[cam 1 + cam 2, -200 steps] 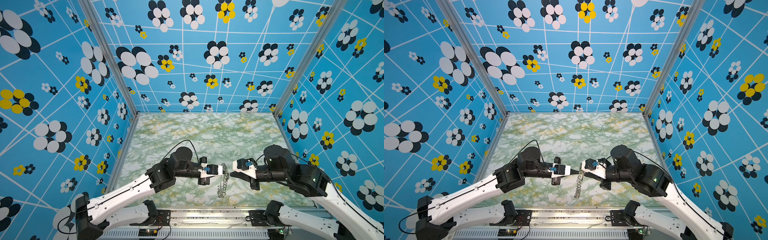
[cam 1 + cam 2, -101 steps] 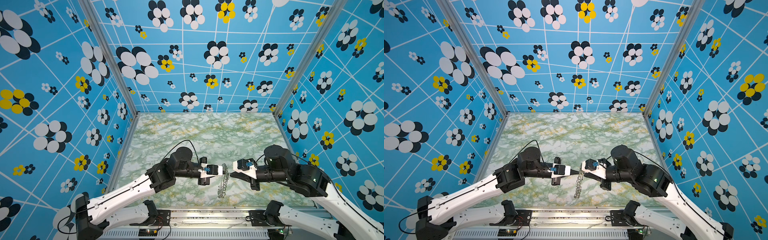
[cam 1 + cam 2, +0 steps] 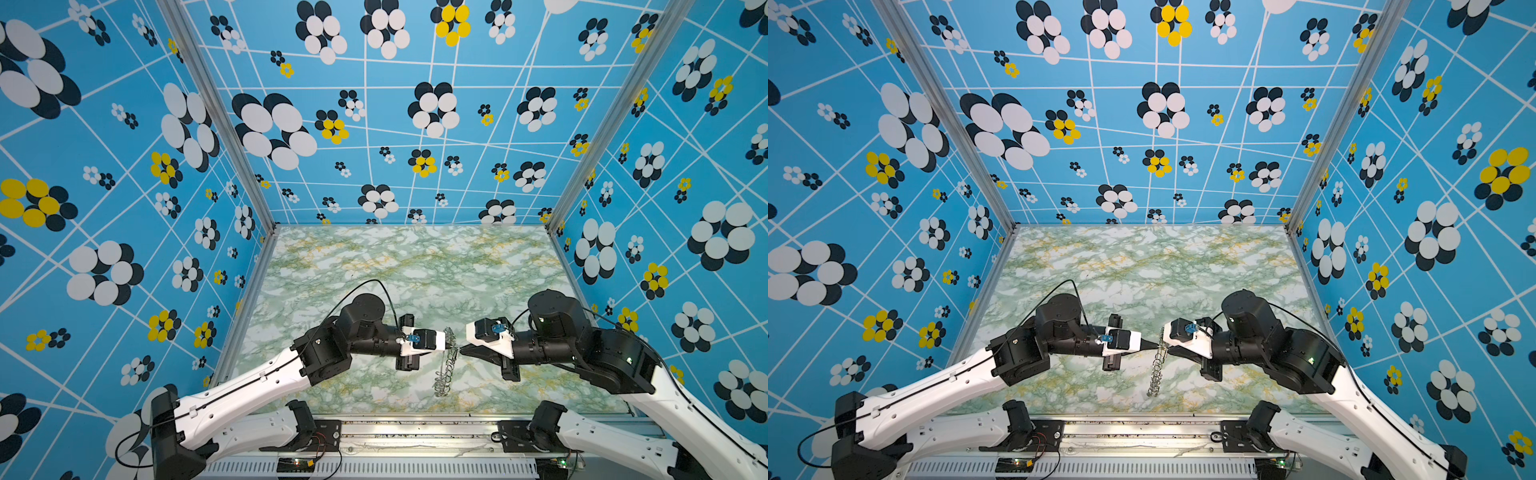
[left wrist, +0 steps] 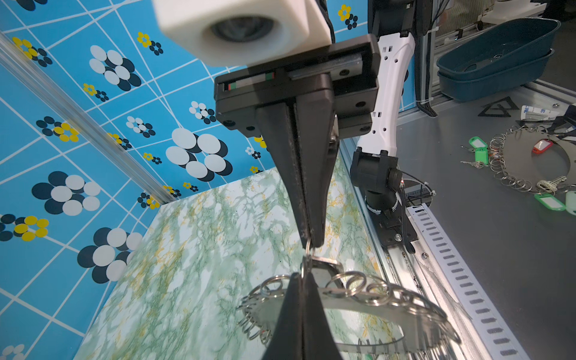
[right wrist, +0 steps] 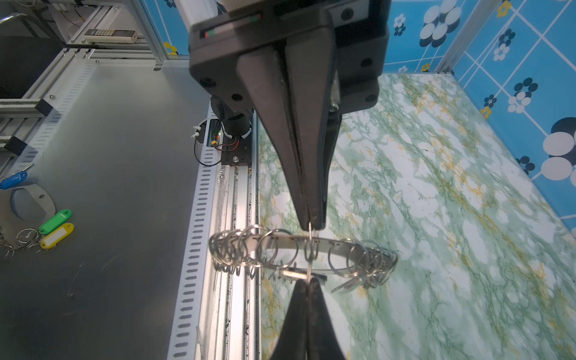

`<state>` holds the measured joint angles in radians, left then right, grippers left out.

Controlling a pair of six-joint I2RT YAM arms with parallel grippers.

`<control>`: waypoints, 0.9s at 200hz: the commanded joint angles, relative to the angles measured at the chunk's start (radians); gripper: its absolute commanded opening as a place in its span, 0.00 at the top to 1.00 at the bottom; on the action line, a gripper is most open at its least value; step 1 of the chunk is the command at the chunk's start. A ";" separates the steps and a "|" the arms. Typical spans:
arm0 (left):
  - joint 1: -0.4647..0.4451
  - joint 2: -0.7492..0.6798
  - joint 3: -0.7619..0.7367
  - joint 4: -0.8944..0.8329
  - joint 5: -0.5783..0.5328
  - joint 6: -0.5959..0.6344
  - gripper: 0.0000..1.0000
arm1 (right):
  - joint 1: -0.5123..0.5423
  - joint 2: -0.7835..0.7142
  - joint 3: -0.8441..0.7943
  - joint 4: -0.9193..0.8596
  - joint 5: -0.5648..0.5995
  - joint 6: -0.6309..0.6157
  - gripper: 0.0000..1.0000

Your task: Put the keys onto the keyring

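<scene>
While dangling edge-on at lower centre, held by one keyring (image 3: pixel 444 374) loop. Pinched between pressed-together left fingers (image 4: pixel 288 318) and right fingers (image 4: pixel 313 171).

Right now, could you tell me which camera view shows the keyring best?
The right wrist view: the keyring sits whole, loops distinct. The left wrist view crops it; both top views show it edge-on.

The left gripper (image 4: pixel 301 277) and the right gripper (image 4: pixel 309 241) face each other tip to tip, both pinched tight on one small wire loop (image 4: pixel 307 257) at the edge of the keyring (image 4: pixel 367 307), with the green marbled table (image 4: pixel 193 265) behind them.
</scene>
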<state>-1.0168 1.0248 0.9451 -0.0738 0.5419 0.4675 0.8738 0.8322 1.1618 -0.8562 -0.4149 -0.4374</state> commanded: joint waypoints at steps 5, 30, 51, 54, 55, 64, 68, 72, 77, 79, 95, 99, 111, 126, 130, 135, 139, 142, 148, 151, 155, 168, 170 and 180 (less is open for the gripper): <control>-0.004 0.012 0.017 0.040 0.026 -0.016 1.00 | -0.004 -0.006 0.005 0.060 -0.048 0.005 1.00; -0.004 0.015 0.017 0.041 0.031 -0.020 1.00 | -0.004 -0.004 0.006 0.061 -0.050 0.005 1.00; -0.004 0.016 0.017 0.042 0.033 -0.020 1.00 | -0.004 -0.003 0.007 0.062 -0.051 0.004 1.00; -0.003 0.017 0.017 0.041 0.033 -0.021 1.00 | -0.004 -0.002 0.007 0.062 -0.051 0.003 1.00; -0.004 0.017 0.017 0.041 0.033 -0.021 1.00 | -0.004 -0.002 0.007 0.062 -0.050 0.003 1.00; -0.003 0.018 0.016 0.040 0.033 -0.021 1.00 | -0.004 -0.003 0.009 0.063 -0.050 0.002 1.00; -0.004 0.018 0.016 0.040 0.035 -0.021 1.00 | -0.005 -0.002 0.009 0.062 -0.049 0.002 1.00; -0.004 0.020 0.018 0.039 0.034 -0.021 1.00 | -0.006 -0.003 0.009 0.063 -0.048 0.002 1.00; -0.004 0.021 0.019 0.037 0.034 -0.022 1.00 | -0.005 -0.004 0.010 0.062 -0.048 0.002 1.00; -0.004 0.022 0.019 0.036 0.035 -0.021 1.00 | -0.006 -0.004 0.011 0.061 -0.048 0.002 1.00; -0.005 0.021 0.022 0.033 0.035 -0.019 1.00 | -0.007 -0.005 0.009 0.061 -0.051 0.000 1.00; -0.005 0.019 0.022 0.034 0.035 -0.018 1.00 | -0.006 -0.005 0.008 0.062 -0.053 0.000 1.00; -0.005 0.016 0.023 0.037 0.035 -0.020 1.00 | -0.006 -0.004 0.002 0.067 -0.053 -0.001 1.00; -0.006 0.015 0.029 0.034 0.042 -0.021 1.00 | -0.006 -0.006 0.001 0.072 -0.054 -0.001 1.00; -0.006 0.015 0.031 0.033 0.043 -0.021 1.00 | -0.006 -0.006 -0.002 0.072 -0.055 0.000 1.00; -0.008 0.015 0.032 0.032 0.044 -0.021 1.00 | -0.006 -0.006 -0.002 0.074 -0.053 0.000 1.00; -0.008 0.015 0.033 0.032 0.043 -0.021 1.00 | -0.007 -0.007 -0.005 0.074 -0.054 0.001 1.00; -0.010 0.015 0.033 0.031 0.043 -0.021 1.00 | -0.006 -0.006 -0.005 0.076 -0.054 0.002 1.00; -0.011 0.016 0.034 0.031 0.041 -0.020 1.00 | -0.006 -0.004 -0.007 0.077 -0.055 0.002 1.00; -0.011 0.015 0.035 0.029 0.042 -0.021 1.00 | -0.007 -0.005 -0.008 0.077 -0.056 0.003 1.00; -0.013 0.016 0.034 0.028 0.040 -0.019 1.00 | -0.007 -0.005 -0.010 0.078 -0.059 0.003 1.00; -0.024 0.018 0.034 0.022 0.035 -0.014 1.00 | -0.007 -0.005 -0.015 0.081 -0.063 0.007 1.00; -0.024 0.019 0.034 0.021 0.035 -0.013 1.00 | -0.006 -0.006 -0.016 0.082 -0.063 0.008 1.00; -0.035 0.022 0.035 0.022 0.028 -0.009 1.00 | -0.006 -0.010 -0.019 0.085 -0.061 0.011 1.00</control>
<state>-1.0241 1.0386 0.9455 -0.0750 0.5560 0.4564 0.8715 0.8322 1.1538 -0.8482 -0.4366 -0.4374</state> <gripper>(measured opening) 0.049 0.046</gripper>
